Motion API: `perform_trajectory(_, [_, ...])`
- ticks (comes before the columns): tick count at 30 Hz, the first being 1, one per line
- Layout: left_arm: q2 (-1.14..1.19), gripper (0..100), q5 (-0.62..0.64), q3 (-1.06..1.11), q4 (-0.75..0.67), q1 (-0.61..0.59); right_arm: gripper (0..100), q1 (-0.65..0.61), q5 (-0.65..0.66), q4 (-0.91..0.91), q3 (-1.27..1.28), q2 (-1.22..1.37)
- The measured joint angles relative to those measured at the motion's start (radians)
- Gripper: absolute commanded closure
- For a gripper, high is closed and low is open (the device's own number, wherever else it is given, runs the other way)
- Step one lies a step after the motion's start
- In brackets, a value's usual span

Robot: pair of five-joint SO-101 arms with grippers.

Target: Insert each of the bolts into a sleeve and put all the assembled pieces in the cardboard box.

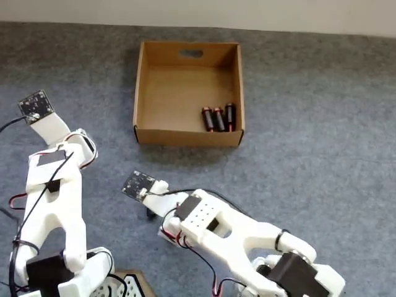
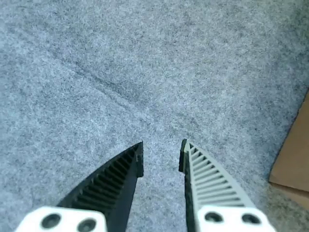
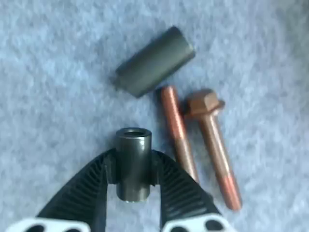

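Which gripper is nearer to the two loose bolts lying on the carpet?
Right. The right gripper, shut on a sleeve, is just beside the bolts. The left gripper hangs open over bare carpet near the cardboard box.

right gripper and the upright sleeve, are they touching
Touching. The right wrist view shows the right gripper clamped on the sleeve, pressed against both of its sides with no gap.

the white plastic left arm (image 1: 52, 204) and right arm (image 1: 229, 238) are fitted with black motors (image 1: 46, 270) and strung with black and red cables (image 1: 15, 199), while the left gripper (image 2: 161, 154) is formed of one black and one grey ribbed finger.
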Motion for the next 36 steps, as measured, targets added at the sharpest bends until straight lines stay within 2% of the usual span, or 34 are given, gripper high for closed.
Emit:
perform_trajectory(5, [0.000,86,0.000,0.000,0.000,0.000,99.1,0.110,0.002,0.135,0.002,-0.224])
perform_trajectory(11, [0.000,86,0.000,0.000,0.000,0.000,99.1,0.387,0.002,0.176,0.009,-0.519])
perform_trajectory(16, [0.000,86,0.000,0.000,0.000,0.000,99.1,0.634,0.002,0.178,0.021,-0.499])
perform_trajectory(19, [0.000,86,0.000,0.000,0.000,0.000,99.1,0.732,-0.009,0.173,0.021,-0.397])
perform_trajectory(23, [0.000,86,0.000,0.000,0.000,0.000,99.1,0.775,-0.072,0.110,0.021,-0.233])
perform_trajectory(28, [0.000,86,0.000,0.000,0.000,0.000,97.2,0.772,-0.126,0.044,0.021,-0.060])
perform_trajectory(36, [0.000,86,0.000,0.000,0.000,0.000,88.0,0.767,-0.196,0.077,-0.035,0.049])
